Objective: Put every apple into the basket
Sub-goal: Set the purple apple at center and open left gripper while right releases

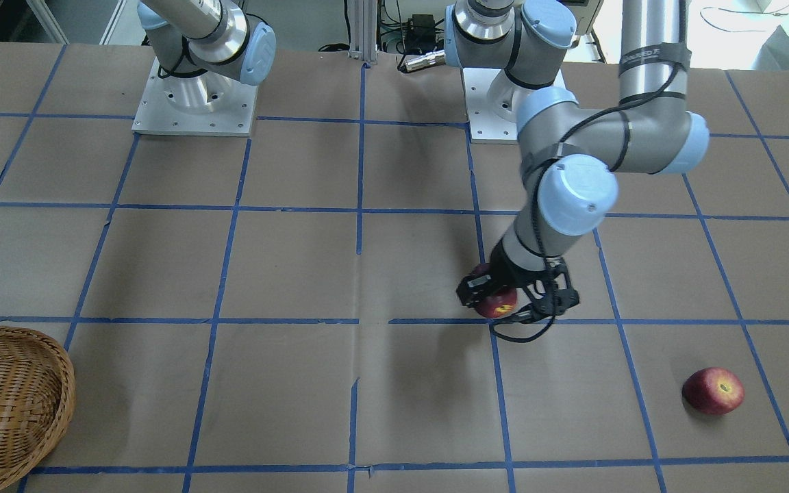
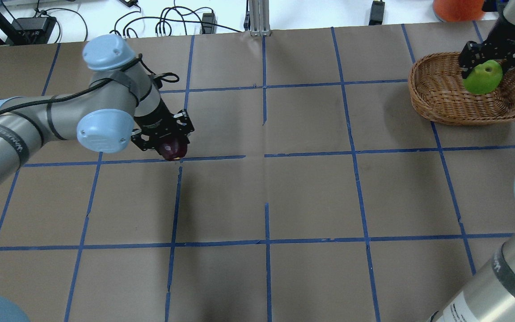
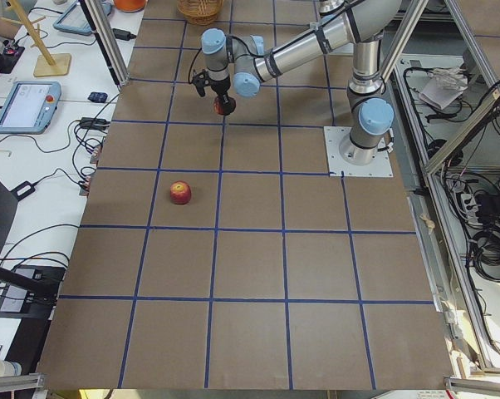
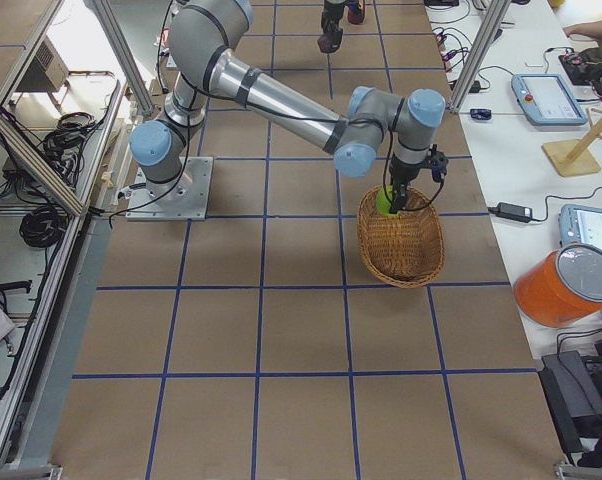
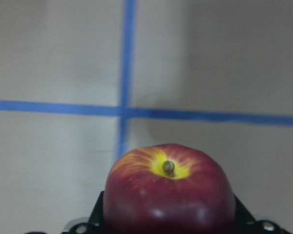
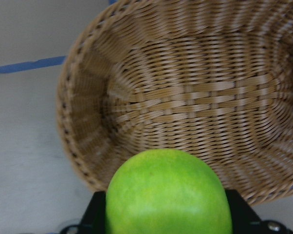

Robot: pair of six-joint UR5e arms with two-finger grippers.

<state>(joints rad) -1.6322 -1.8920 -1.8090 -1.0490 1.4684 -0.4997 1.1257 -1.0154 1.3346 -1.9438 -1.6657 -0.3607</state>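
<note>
My left gripper is shut on the dark maroon apple, which has a yellow patch at its stem, and holds it well above the table left of centre. It also shows in the front view. My right gripper is shut on the lime green apple and holds it over the wicker basket at the far right. In the right wrist view the green apple hangs above the basket's near rim. The lighter red apple lies free on the table, far from both grippers.
The table is brown paper with a blue tape grid. An orange container stands beyond the basket at the table's far edge. Both arm bases are bolted on at the robot's side. Tablets and cables lie beside the table.
</note>
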